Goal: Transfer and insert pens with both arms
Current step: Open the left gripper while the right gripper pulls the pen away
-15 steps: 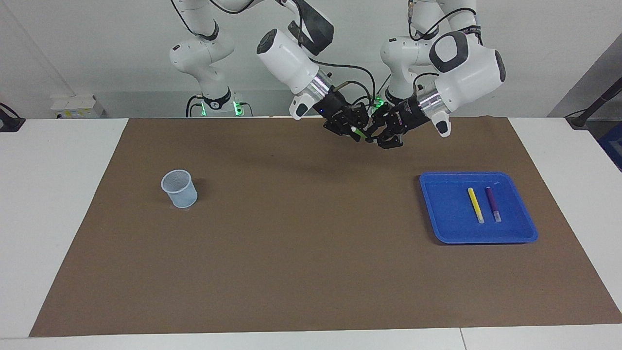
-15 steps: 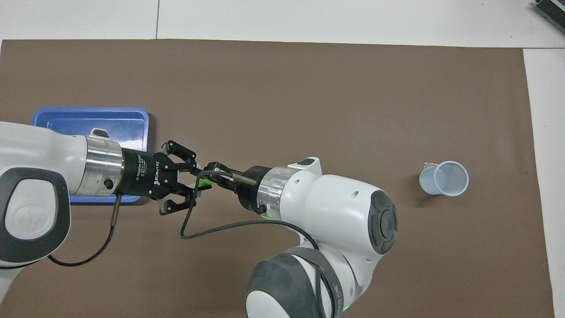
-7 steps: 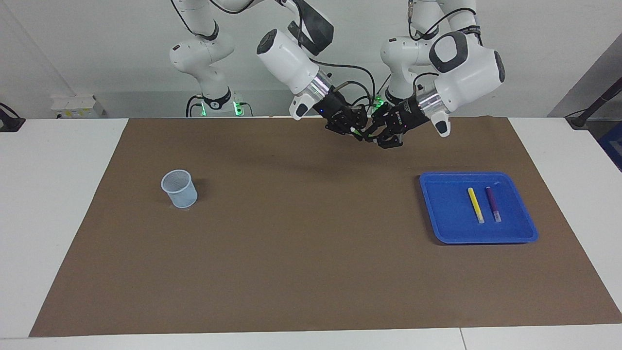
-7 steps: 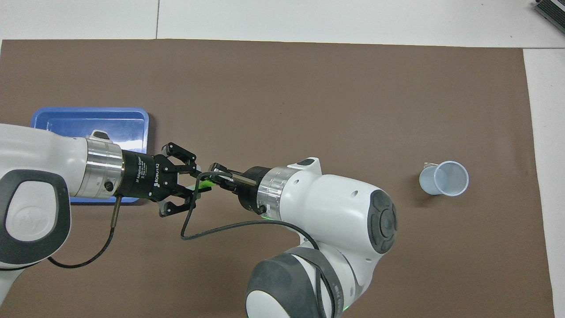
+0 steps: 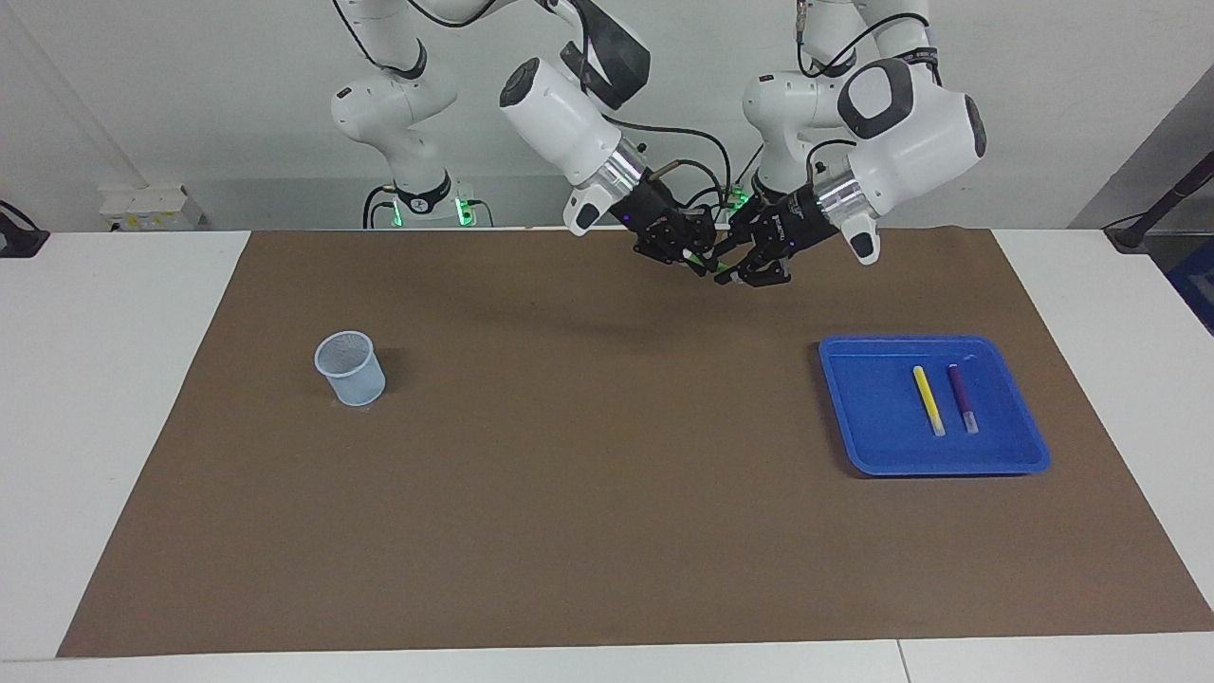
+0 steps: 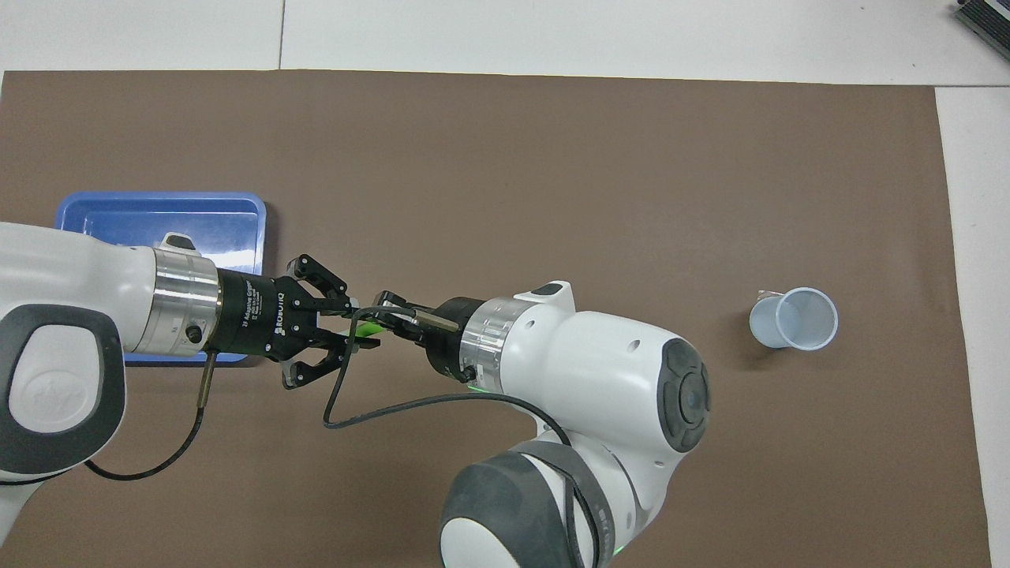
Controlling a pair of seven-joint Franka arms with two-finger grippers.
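1. Right gripper is clenched on the green pen, aloft over the mat between the tray and the cup.
2. Left gripper: grip unclear; it should draw off straight.
3. Then carry to the cup.

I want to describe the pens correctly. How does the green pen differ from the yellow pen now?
The green pen is up in the air between the two claws; the yellow pen lies flat in the blue tray. The green is mostly hidden, the yellow fully visible. Both are slim markers.
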